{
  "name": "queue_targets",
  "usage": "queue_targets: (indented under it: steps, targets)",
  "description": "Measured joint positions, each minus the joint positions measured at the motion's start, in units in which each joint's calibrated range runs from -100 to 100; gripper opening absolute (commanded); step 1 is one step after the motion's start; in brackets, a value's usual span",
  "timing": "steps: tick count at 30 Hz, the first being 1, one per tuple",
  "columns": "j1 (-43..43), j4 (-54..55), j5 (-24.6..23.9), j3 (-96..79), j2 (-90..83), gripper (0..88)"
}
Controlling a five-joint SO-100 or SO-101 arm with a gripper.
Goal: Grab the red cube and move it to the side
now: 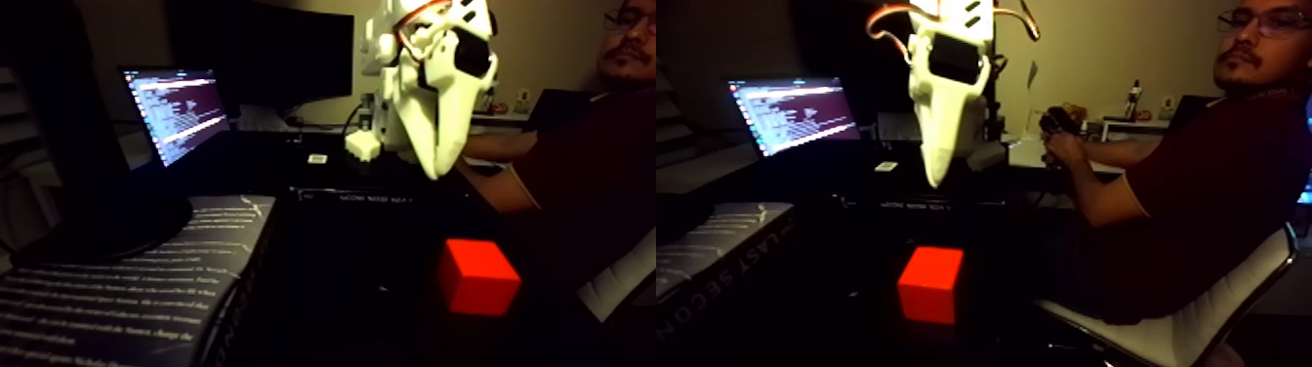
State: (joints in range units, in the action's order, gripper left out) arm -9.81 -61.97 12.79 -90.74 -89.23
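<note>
The white pincer (436, 168) hangs at upper centre of the left half, tips together, gripping nothing. The red cube (477, 277) sits below it, well apart, on the dark table (361, 283).

Red cube (478, 278): smooth, matt faces. Gripper (436, 161): white moulded plastic, slightly glossy. Book (137, 283), near left: printed paper cover, faintly sheened. Laptop screen (178, 112), far left: glossy.

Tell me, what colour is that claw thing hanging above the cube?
White, seen clearly in the fixed view: the gripper.

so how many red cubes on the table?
1. The red cube sits on the dark table, below the white end effector; both halves of the picture show that same cube. Dark areas could hide others.
</note>
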Motion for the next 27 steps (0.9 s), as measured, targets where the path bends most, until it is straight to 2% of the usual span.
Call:
queue_targets:
  steps: [17, 27]
  targets:
    - [4.86, 1.88, -1.0, 30.94, 39.88, 0.8]
    - [5.33, 1.88, -1.42, 40.56, 57.47, 0.8]
